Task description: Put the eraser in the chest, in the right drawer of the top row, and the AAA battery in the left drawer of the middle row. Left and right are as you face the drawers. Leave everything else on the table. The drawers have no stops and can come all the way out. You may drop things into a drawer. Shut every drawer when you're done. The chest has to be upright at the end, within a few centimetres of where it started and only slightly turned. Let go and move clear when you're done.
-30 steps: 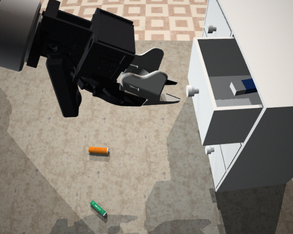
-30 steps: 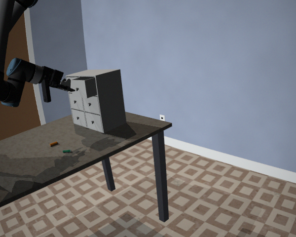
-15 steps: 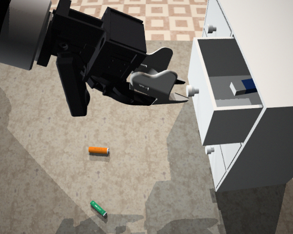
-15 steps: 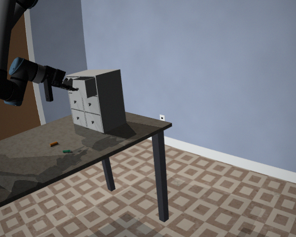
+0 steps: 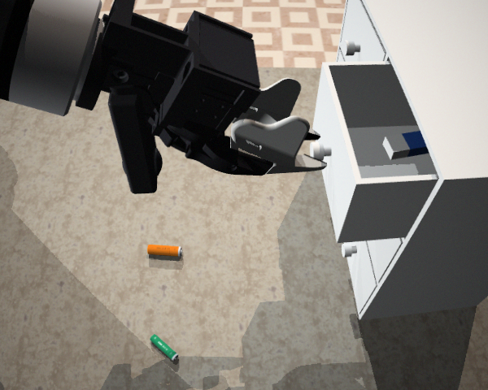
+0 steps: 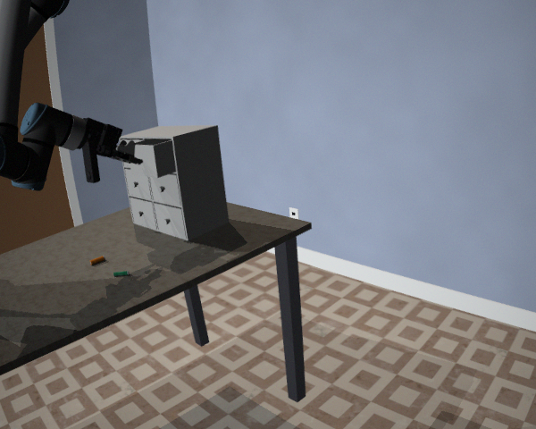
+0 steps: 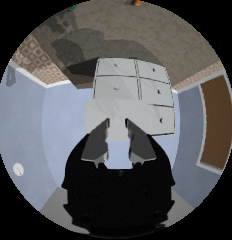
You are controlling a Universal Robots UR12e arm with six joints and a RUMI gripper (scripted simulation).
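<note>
The white chest [image 5: 467,105] [image 6: 198,184] stands upright. Its top-row right drawer [image 5: 343,197] [image 6: 148,155] [image 7: 98,112] is pulled partly out. The eraser [image 5: 398,147], white with a blue sleeve, lies inside it. My gripper [image 5: 317,149] [image 6: 138,161] [image 7: 117,119] is slightly open, fingertips on either side of that drawer's round knob [image 5: 319,150], with gaps visible. The middle-row left drawer [image 6: 141,177] is shut. The thinner green battery [image 5: 164,347] [image 6: 121,273] [image 7: 72,7], seemingly the AAA, lies on the table [image 5: 219,210] [image 6: 60,258].
A thicker orange battery [image 5: 163,250] [image 6: 97,260] [image 7: 137,2] lies on the table, nearer the arm than the green one in the top view. The other drawers seen in the exterior view look shut. The chest stands near the table's far end.
</note>
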